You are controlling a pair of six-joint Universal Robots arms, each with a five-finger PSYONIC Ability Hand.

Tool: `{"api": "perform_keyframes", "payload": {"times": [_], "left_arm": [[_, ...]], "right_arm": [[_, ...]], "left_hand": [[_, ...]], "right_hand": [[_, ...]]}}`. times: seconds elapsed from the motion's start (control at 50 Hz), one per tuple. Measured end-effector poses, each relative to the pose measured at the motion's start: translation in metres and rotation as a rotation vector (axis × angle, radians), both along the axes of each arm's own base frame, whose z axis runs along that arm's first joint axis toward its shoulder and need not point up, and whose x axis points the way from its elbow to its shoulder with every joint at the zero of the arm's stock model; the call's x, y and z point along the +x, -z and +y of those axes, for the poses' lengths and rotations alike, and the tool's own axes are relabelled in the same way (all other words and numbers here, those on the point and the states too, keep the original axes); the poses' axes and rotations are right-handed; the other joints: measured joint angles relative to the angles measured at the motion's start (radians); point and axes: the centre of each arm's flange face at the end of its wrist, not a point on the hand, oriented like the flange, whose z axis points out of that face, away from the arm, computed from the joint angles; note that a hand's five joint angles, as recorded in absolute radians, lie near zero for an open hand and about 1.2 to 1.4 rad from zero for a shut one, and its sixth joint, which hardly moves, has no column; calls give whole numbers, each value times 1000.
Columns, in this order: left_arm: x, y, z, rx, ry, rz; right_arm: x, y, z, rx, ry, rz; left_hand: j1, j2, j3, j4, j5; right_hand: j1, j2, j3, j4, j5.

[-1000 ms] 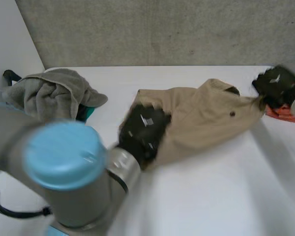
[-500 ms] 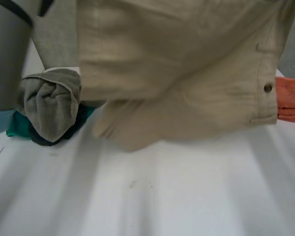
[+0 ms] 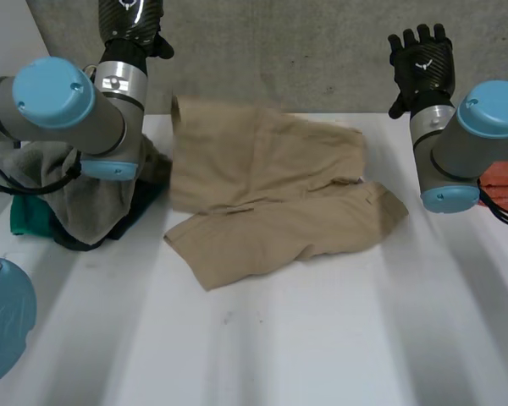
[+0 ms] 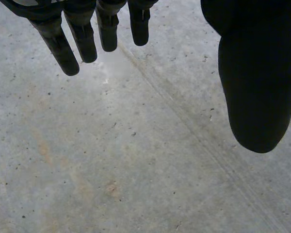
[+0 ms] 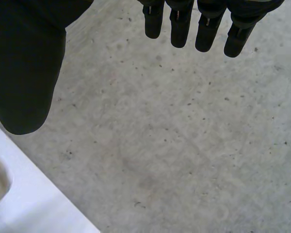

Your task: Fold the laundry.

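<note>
My left robot hand [image 3: 132,24]: held high at the far-left side of the desk [image 3: 322,338], in front of the concrete wall [image 3: 279,51], well above the laundry and touching nothing.
Left robot hand state: released. In my left wrist view the fingers [image 4: 58,43] hang straight and the thumb [image 4: 259,92] stands apart from them, with nothing between them.
My right robot hand [image 3: 422,61]: also lifted, at the far-right side of the desk, its back toward the head camera, clear of every cloth.
Right robot hand state: released. In my right wrist view the straight fingers [image 5: 179,24] and the spread thumb [image 5: 24,77] hold nothing, and the wall lies beyond them.
Beige shorts [image 3: 271,199]: lying on the desk between my two arms, toward the back. They are crumpled and unfolded, one layer bunched over another, with the near edge ragged and the far edge close to the wall. Neither robot hand touches them.
Grey towel [image 3: 85,194]: heaped at the left of the desk, partly under my left arm [image 3: 63,106], just beside the shorts.
Teal cloth [image 3: 25,220]: peeking out from under the towel heap.
Orange cloth [image 3: 501,182]: at the right edge of the desk, partly behind my right arm [image 3: 466,144], apart from the shorts.
Desk corner: a white strip of it shows near the thumb in my right wrist view.
</note>
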Motion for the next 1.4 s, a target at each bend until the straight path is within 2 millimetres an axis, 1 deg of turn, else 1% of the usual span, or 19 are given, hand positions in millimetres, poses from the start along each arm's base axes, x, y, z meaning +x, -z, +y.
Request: {"api": "perform_keyframes", "payload": {"times": [0.12,0.18,0.26,0.36,0.4,0.44,0.54,0.6,0.72,0.78,0.94,0.98,1.0,1.04,1.06,1.1,1.14,1.3,1.4], "left_arm": [[2,4,14,44,9,-15],[5,3,30,85,15,-30],[8,12,64,178,35,-69],[8,37,125,353,95,-156],[10,56,159,465,127,-217],[13,71,182,549,150,-264],[19,107,226,733,200,-363],[20,120,238,788,215,-390],[19,142,236,843,213,-412],[19,153,224,855,195,-409],[17,175,201,874,163,-415],[15,180,198,879,160,-419],[14,183,196,881,160,-421],[13,185,194,884,160,-424],[12,187,192,884,160,-425],[11,189,191,886,161,-427],[9,188,188,878,161,-424],[2,168,178,824,161,-393],[6,136,178,773,158,-358]], "right_arm": [[-6,-18,29,95,-67,54],[-9,-21,51,163,-131,98],[-22,-15,75,271,-197,168],[-48,6,89,397,-206,271],[-60,19,92,442,-201,336],[-67,30,94,465,-206,395],[-75,60,92,490,-257,519],[-75,75,89,490,-292,550],[-71,95,80,477,-333,556],[-67,109,73,464,-348,546],[-65,126,63,437,-342,536],[-65,128,60,430,-339,536],[-64,130,59,425,-337,537],[-64,131,57,416,-334,538],[-63,131,56,406,-331,538],[-62,130,55,398,-329,537],[-58,126,55,384,-328,527],[-56,99,60,368,-313,473],[-58,79,74,383,-308,457]], "left_hand": [[0,-3,-2,-2,0],[0,-3,-2,-2,0],[2,-1,-1,-1,1],[164,133,121,134,117],[230,204,198,209,193],[289,264,254,264,248],[360,334,330,341,322],[360,333,329,341,319],[325,305,302,299,275],[325,305,302,299,275],[332,310,307,307,293],[411,386,381,386,369],[473,442,430,441,421],[620,583,576,570,547],[779,723,713,725,697],[868,865,847,860,833],[917,969,953,971,942],[930,986,971,991,953],[930,986,971,991,953]], "right_hand": [[0,0,0,0,0],[0,0,0,0,0],[17,42,47,41,45],[296,293,296,295,296],[385,393,393,390,385],[400,408,411,408,404],[392,401,399,397,387],[392,401,396,389,371],[382,391,383,379,353],[381,391,379,379,349],[395,407,398,398,376],[504,502,500,498,486],[719,766,741,738,728],[803,894,884,882,859],[815,948,939,935,902],[815,959,966,970,924],[828,959,970,977,931],[835,959,970,978,931],[835,959,970,978,931]]}}
